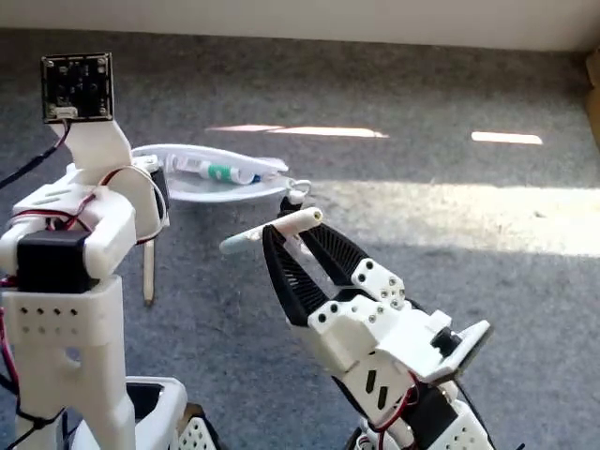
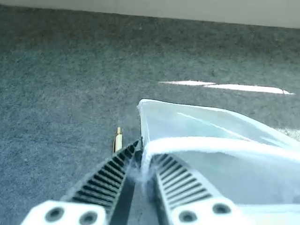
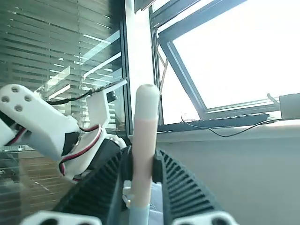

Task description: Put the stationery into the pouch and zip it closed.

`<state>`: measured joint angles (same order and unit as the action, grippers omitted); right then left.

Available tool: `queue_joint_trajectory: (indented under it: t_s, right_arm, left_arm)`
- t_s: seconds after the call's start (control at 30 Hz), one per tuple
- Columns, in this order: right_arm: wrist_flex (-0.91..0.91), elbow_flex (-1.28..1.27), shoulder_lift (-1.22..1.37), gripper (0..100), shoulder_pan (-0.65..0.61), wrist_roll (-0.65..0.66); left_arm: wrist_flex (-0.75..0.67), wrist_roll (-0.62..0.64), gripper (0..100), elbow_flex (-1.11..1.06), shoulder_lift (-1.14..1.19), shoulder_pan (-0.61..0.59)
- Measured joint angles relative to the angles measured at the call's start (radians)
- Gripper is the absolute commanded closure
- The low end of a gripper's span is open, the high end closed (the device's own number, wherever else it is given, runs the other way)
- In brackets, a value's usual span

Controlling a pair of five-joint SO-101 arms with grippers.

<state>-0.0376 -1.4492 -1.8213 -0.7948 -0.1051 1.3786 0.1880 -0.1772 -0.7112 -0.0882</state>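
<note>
A clear pouch (image 1: 220, 183) is held above the grey carpet with a white and green stick (image 1: 222, 172) inside it. My left gripper (image 2: 140, 152) is shut on the pouch's (image 2: 211, 140) near rim, and it sits at the pouch's left end (image 1: 161, 187) in the high view. My right gripper (image 1: 289, 231) is held above the carpet in front of the pouch, shut on a white pen (image 1: 272, 228) that lies crosswise in it. That pen (image 3: 143, 150) looks upright between the black fingers (image 3: 178, 183) in the right wrist view. Another pen (image 1: 148, 272) with a gold tip (image 2: 118, 138) lies on the carpet by the left arm.
The pouch's zipper pull (image 1: 296, 193) sits at its right end, just beyond the held pen. Sunlit patches (image 1: 450, 211) cross the carpet to the right. The left arm's white body (image 3: 51, 129) is in the right wrist view, against windows.
</note>
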Motion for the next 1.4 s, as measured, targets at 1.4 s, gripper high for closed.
queue_joint_trajectory:
  t_s: [1.4]
  right_arm:
    - [-0.6, 0.107, 0.586, 99.4, 0.055, 0.0]
  left_arm:
    - [0.002, 0.044, 99, -0.083, 0.098, -0.043]
